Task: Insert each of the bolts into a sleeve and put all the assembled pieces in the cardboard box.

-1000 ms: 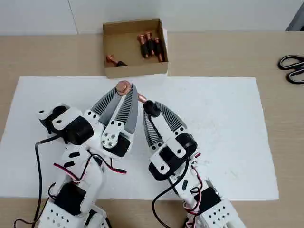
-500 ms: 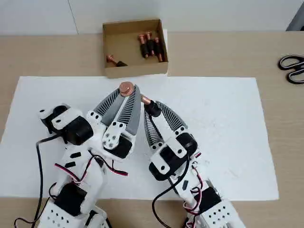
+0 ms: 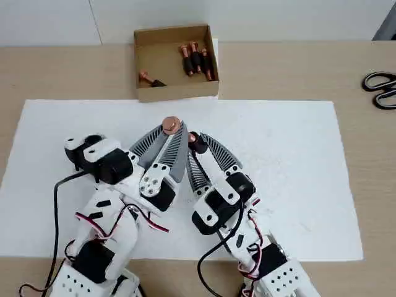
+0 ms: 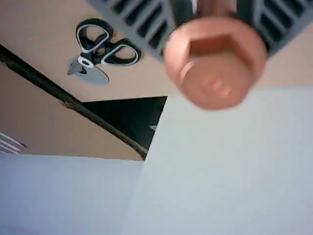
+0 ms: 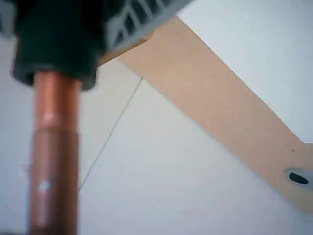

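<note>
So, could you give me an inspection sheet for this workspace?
Surface: wooden table, white sheet over its middle.
Job's things: box holds assembled pieces; one bolt and one sleeve are held above the sheet.
Clutter: scissors at the table's edge.
End effectors: left end effector shut on the bolt; right end effector shut on the sleeve, a copper shaft poking from it.
Cables: black cable and red-white wires along the arms.
Surroundings: white wall behind the table.

Copper bolt, black sleeve, white sheet (plain)
</note>
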